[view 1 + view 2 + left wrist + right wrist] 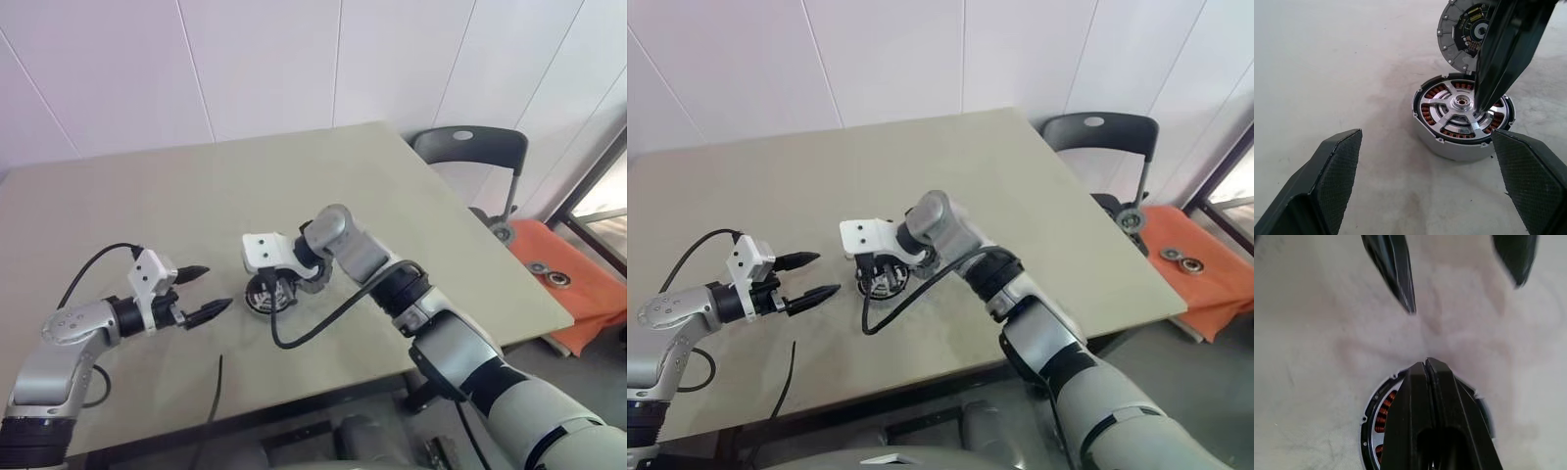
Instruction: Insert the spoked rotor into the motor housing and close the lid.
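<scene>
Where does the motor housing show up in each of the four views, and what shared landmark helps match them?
Left eye view: motor housing on the table, just under the right gripper.
Right eye view: housing left of centre, below the same gripper.
Left wrist view: housing right of centre, spoked rotor seated inside, lid tilted up behind.
Right wrist view: housing low, partly behind the shut fingers.
Shared landmark: the right gripper's black fingers over the housing.

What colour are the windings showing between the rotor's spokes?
Reddish copper, between the silver spokes of the spoked rotor; clearest in the left wrist view.
</scene>
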